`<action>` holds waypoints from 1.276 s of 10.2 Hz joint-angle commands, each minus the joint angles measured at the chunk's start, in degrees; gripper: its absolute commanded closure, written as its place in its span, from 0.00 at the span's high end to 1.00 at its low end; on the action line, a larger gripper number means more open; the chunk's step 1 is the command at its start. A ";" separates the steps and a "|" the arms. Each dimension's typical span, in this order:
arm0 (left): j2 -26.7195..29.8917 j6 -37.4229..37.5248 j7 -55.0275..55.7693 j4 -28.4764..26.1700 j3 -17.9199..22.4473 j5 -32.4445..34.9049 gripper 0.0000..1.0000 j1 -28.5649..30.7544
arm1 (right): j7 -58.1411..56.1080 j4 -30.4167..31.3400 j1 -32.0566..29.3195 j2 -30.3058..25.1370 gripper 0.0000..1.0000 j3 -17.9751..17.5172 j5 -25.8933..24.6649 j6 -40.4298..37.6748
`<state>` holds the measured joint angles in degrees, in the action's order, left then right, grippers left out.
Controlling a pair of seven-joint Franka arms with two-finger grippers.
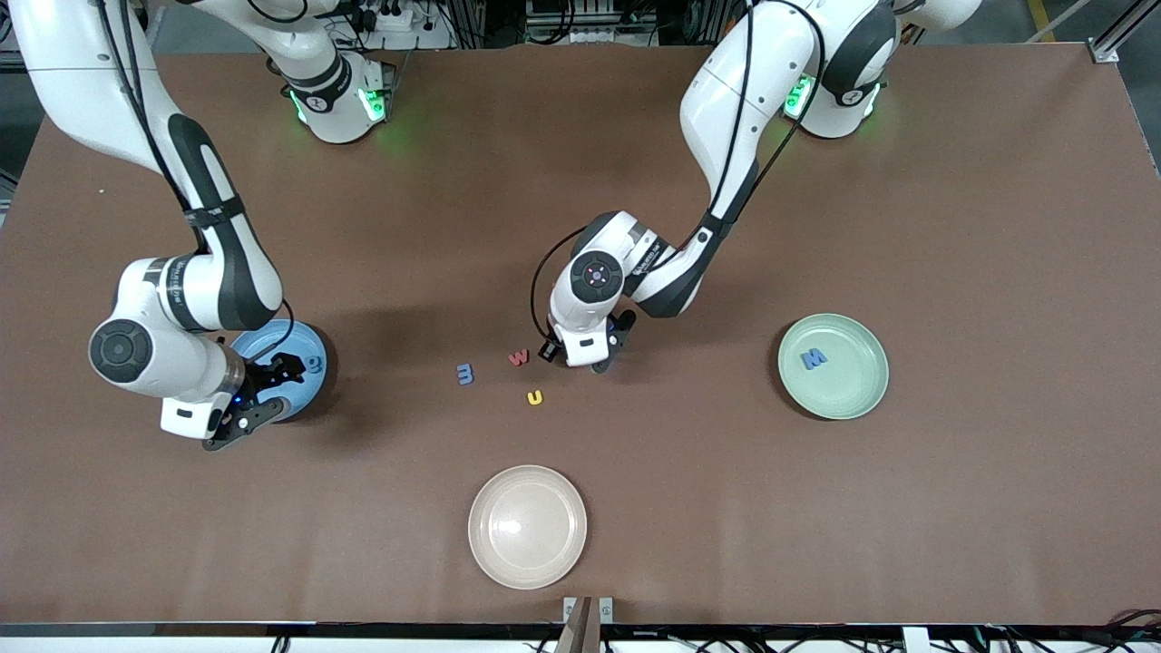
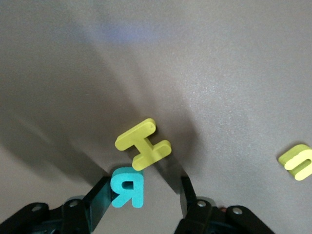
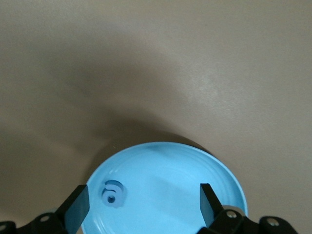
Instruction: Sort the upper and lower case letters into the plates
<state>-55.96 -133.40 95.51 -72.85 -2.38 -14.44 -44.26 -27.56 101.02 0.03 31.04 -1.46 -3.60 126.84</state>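
Front view shows a wide brown surface (image 1: 952, 508) with broad bare room toward its edges and three plates: a cream plate (image 1: 527, 527) nearest the camera, a mint green plate (image 1: 834, 365) holding one blue letter M (image 1: 814, 359), and a sky blue plate (image 1: 304, 349) holding one blue letter (image 3: 112, 193). Right gripper (image 3: 142, 207) hovers over the sky blue plate, fingers wide apart and empty. Left gripper (image 2: 144, 197) sits low mid-surface, fingers part-open around a teal R (image 2: 127, 187), a yellow H (image 2: 143, 144) touching it; whether they grip, I cannot tell. Three loose letters lie nearby: blue (image 1: 465, 373), red-pink (image 1: 518, 357), yellow (image 1: 535, 396).
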 commanded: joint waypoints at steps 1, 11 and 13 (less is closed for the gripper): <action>-1.78 1.03 -2.52 1.13 0.89 -1.21 0.52 0.49 | 3.90 -1.17 1.37 1.04 1.00 -0.12 -0.09 -0.02; 1.11 9.36 -6.29 1.22 -0.16 -1.21 0.13 4.70 | 13.23 -1.00 5.60 0.95 1.00 -0.12 0.17 0.07; 2.87 14.10 -9.62 1.22 -0.25 -1.30 0.13 6.73 | 19.80 -0.82 8.04 0.95 1.00 -0.13 0.08 0.07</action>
<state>-55.14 -122.96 88.96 -71.04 -2.21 -14.49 -39.03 -12.37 100.57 6.07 31.90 -1.56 -3.52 127.13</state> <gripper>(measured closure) 0.705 0.000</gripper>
